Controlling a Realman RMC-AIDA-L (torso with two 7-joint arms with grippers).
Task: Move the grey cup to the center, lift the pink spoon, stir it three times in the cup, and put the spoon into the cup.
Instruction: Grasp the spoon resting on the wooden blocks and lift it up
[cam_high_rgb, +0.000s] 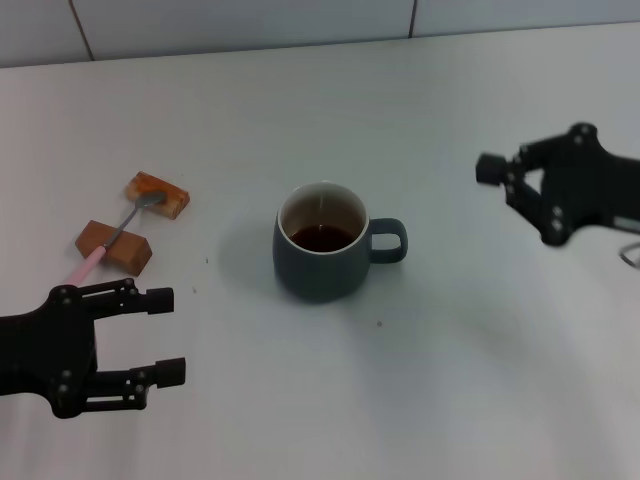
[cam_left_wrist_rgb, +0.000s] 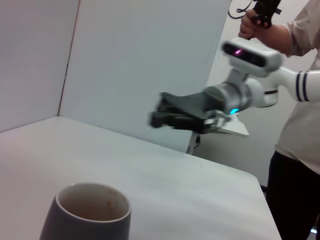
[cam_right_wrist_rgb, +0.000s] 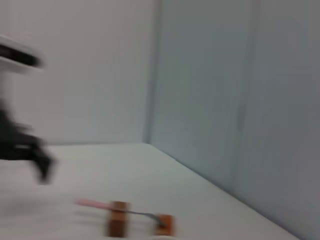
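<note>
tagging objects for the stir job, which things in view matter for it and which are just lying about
For the job:
- grey cup, mid-table, dark liquid inside
- pink spoon, resting across the blocks
- left end effector, open, near the spoon
- right end effector, off to the cup's right

Just lying about:
- two brown blocks

**Grey cup mid-table, spoon on its blocks**

The grey cup (cam_high_rgb: 322, 244) stands upright on the white table (cam_high_rgb: 450, 380), holding dark liquid, its handle toward the right gripper (cam_high_rgb: 497, 186). That gripper hangs well right of the cup, fingers closed. Left of the cup, the pink spoon (cam_high_rgb: 118, 232) bridges two brown blocks (cam_high_rgb: 114, 246). The left gripper (cam_high_rgb: 165, 335), jaws spread, sits nearer than the blocks.
</note>
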